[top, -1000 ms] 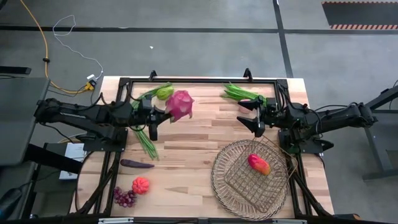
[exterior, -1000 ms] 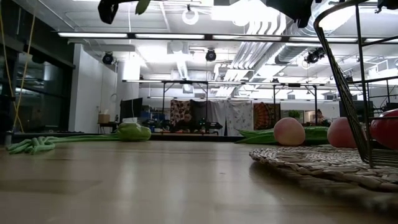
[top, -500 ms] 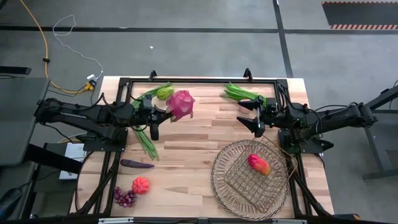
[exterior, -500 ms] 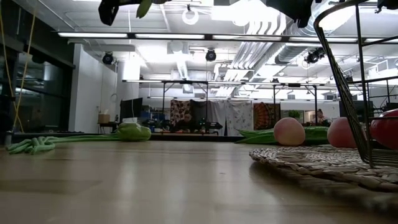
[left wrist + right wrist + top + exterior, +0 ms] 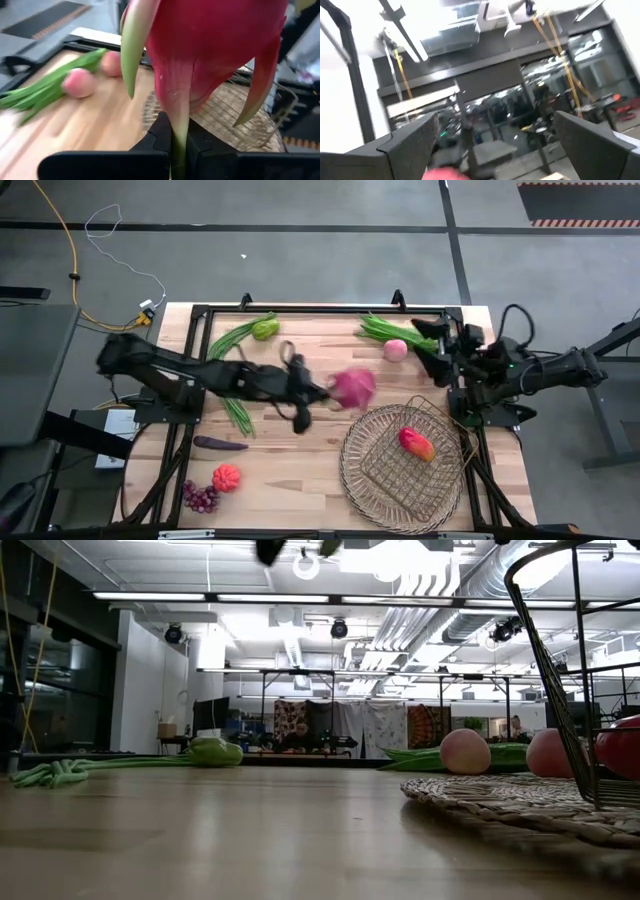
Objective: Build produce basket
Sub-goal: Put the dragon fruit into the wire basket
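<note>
Left gripper [image 5: 318, 393] is carrying the pink dragon fruit [image 5: 352, 387], fingers pinched together on its leafy tip, hanging it just beside the basket [image 5: 352, 470] rim for dropping in. Right gripper [image 5: 432, 356], jaws apart, is waiting near the tabletop's far right corner.

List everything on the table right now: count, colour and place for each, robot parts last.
basket: one, tan, near right part of the table
red-orange fruit: one, lying inside the basket
dragon fruit: one, pink, held above mid-table just left of the basket's far rim
peach: two, pink, far right, beside the bean bunch
bean bunch: one, green, far right edge
green pepper: one, far left
long beans: green, one bunch, left side
eggplant: one, purple, near left
pumpkin: one, orange-red, near left
grapes: one bunch, purple, near left corner
left claw: shut on the dragon fruit's leaf
right claw: open, raised at far right
</note>
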### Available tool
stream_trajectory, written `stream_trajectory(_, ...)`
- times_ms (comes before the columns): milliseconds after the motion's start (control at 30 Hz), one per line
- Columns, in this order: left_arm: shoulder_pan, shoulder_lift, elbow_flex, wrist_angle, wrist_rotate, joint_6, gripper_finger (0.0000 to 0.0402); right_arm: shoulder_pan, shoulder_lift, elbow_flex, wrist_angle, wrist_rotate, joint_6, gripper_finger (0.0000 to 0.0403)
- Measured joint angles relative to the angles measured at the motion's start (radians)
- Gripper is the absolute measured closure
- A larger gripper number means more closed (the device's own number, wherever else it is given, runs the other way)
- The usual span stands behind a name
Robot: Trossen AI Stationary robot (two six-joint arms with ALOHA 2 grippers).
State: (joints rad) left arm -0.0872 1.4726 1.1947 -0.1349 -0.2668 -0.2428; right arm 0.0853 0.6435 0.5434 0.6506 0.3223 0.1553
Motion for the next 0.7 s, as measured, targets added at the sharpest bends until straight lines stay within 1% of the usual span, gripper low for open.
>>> stream_trajectory(133,-0.032,0.171,0.184,-0.018,0.003,0.030,0.0401,0.000,-0.039,0.000,-0.005,0.011,-0.037,0.0018)
stream_trajectory(433,-0.046,0.506,0.579,-0.022,0.090,0.039,0.0401,0.000,-0.062,0.000,-0.026,0.011,-0.026,0.0018)
stream_trajectory(567,-0.046,0.636,0.722,-0.030,0.132,-0.056,0.0401,0.000,-0.062,0.000,-0.026,0.011,-0.025,0.0018)
stream_trajectory(700,-0.057,0.728,0.818,-0.081,0.160,-0.176,0.0401,0.000,-0.062,0.000,-0.026,0.012,-0.025,0.0018)
